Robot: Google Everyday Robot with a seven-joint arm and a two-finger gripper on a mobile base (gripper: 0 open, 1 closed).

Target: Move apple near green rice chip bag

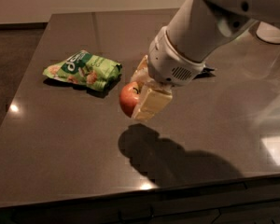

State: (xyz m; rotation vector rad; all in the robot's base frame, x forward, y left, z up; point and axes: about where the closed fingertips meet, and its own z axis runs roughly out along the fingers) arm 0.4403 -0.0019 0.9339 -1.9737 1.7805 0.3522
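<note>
Above the table [60, 139], the tool [139, 93] pinches the apple [129, 98] (held between its fingers [151, 102]).

Gripper [138, 97] clasping apple [128, 98] above table [60, 153], just right of green rice chip bag [84, 70].

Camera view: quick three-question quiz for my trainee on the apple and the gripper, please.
1. True or false: the apple rests on the table.
2. Fill in: in the picture, the green rice chip bag lies to the apple's ____.
3. The gripper, raised over the table, is shut on: A) the apple, B) the green rice chip bag, C) nothing.
Key: 1 false, it hangs above its shadow; 2 left; 3 A.
</note>
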